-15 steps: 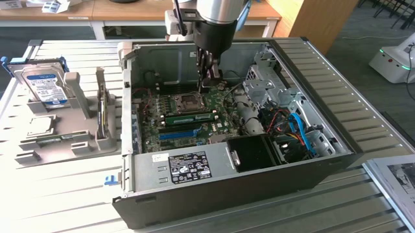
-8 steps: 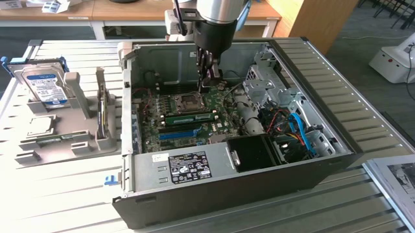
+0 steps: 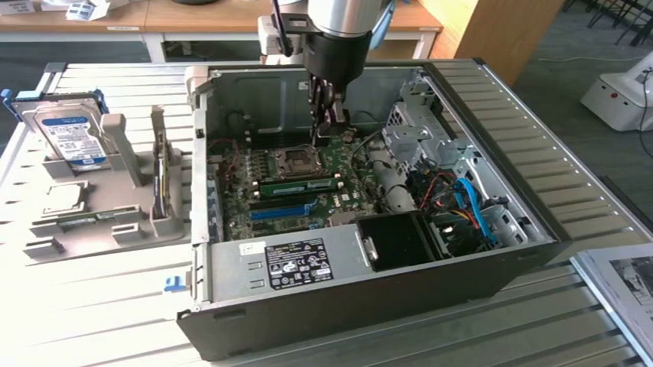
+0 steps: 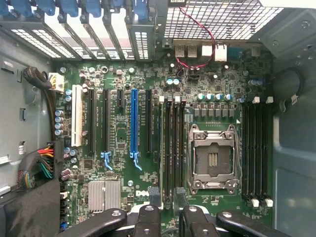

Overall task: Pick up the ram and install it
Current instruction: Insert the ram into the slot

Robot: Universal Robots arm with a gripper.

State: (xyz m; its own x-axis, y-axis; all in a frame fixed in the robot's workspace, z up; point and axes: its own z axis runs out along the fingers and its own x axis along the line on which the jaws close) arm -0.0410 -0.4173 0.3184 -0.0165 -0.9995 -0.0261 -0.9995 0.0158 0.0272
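The ram [image 3: 296, 184] is a long green stick standing on edge in one of the black slots beside the CPU socket [image 3: 298, 160], inside the open computer case [image 3: 357, 313]. My gripper [image 3: 329, 136] hangs just above the motherboard, over the near end of the ram and clear of it. In the wrist view the ram [image 4: 169, 148] runs edge-on among the black slots. My gripper [image 4: 166, 205] is open with its black fingertips [image 4: 150, 212] straddling that slot's near end, and nothing is held between them.
A bright blue slot [image 3: 281, 212] and the power supply [image 3: 296, 264] lie nearer the case front. Drive cages and blue and red cables [image 3: 464, 206] crowd the exterior view's right. Outside the case, a grey holder [image 3: 102, 222] carries a hard drive [image 3: 72, 134] and an upright card [image 3: 160, 180].
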